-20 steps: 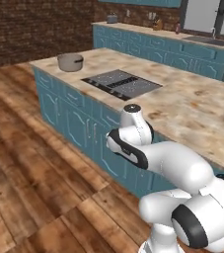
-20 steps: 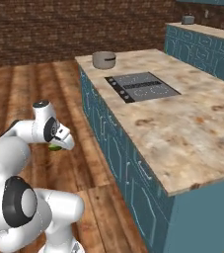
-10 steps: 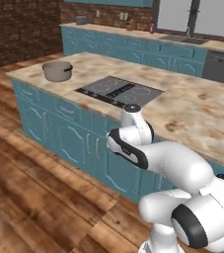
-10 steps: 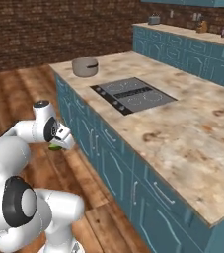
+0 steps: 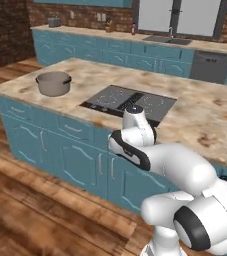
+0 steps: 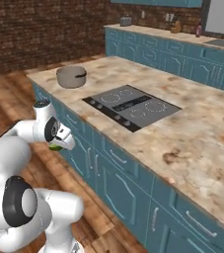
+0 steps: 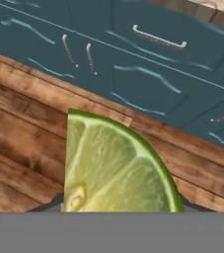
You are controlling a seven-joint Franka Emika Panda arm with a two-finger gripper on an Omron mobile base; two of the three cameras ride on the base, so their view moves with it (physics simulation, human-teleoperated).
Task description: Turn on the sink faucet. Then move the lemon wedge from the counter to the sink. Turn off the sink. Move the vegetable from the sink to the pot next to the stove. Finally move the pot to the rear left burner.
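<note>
A yellow-green lemon wedge looms large in the hand view, cut face toward the camera, held above the wooden floor in front of teal cabinet doors. My gripper is shut on it, tucked low beside the island; a green sliver of the wedge peeks out under the hand. The tan-grey pot stands on the marbled counter to the left of the dark stove. On the back counter the sink lies under a thin faucet.
The island's teal cabinet fronts rise just ahead of the arm. A back run of teal cabinets carries a few small items. Open wooden floor stretches to the left, and a brick wall closes that side.
The whole scene has shifted in both base views: the base has moved, so the island, pot and stove now sit nearer and more central. The arm's folded pose and its grip are unchanged.
</note>
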